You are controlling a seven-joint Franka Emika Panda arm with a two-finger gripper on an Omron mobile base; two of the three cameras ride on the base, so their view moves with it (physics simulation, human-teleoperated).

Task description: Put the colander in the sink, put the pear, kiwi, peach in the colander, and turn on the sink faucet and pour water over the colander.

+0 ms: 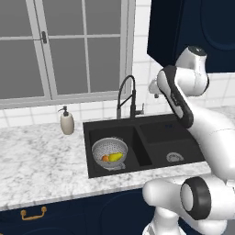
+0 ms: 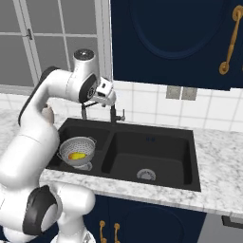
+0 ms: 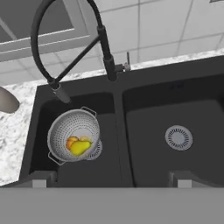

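The white-grey colander (image 3: 72, 133) sits in the left basin of the black sink (image 3: 118, 131), also seen as colander (image 1: 109, 151) and colander (image 2: 77, 149). Inside lie the yellow-green pear (image 3: 81, 147) and the reddish-orange peach (image 3: 71, 141); the kiwi I cannot tell apart from them. The black gooseneck faucet (image 3: 107, 52) arches left, its spray head (image 3: 61, 93) just behind the colander's rim. No water stream shows. My gripper (image 3: 109, 181) hangs high over the basin divider, open, its fingertips (image 3: 38, 179) wide apart with nothing between them. The hand (image 2: 105, 95) is near the faucet top.
A soap pump bottle (image 1: 67, 121) stands on the marble counter (image 1: 41, 160) left of the sink. The right basin has a silver drain (image 3: 178, 137). A window (image 1: 64, 46) is behind the faucet, and dark blue wall cabinets (image 2: 175, 38) hang above right.
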